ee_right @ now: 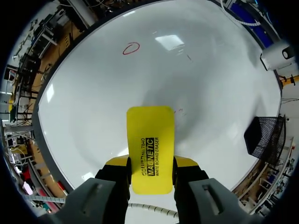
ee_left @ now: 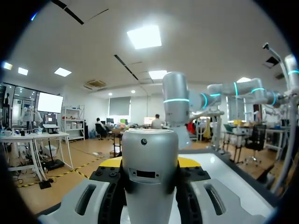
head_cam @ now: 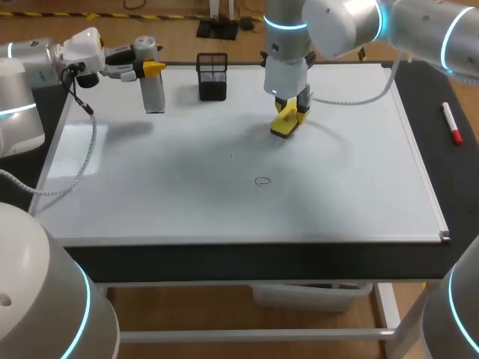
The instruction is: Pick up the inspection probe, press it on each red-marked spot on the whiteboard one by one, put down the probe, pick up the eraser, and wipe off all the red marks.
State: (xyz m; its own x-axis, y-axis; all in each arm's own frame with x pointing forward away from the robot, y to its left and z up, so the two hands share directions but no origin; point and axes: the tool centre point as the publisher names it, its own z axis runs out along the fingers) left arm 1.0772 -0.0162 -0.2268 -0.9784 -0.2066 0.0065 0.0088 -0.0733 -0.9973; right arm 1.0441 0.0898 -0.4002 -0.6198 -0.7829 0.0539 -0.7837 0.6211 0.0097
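R claw (ee_right: pixel 150 161) clamps eraser (ee_right: pixel 150 135) both sides (red ring (ee_right: pixel 131 48) well ahead).

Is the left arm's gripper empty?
No, the left gripper is shut on the grey inspection probe, which stands clamped between its two yellow tips.

Black table top (head_cam: pixel 438 161) under even light; white frame (head_cam: pixel 247 334) beneath.

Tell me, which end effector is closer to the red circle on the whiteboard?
Right. The right end effector, holding the eraser, is just beyond the red circle; the left end effector is at the far-left corner.
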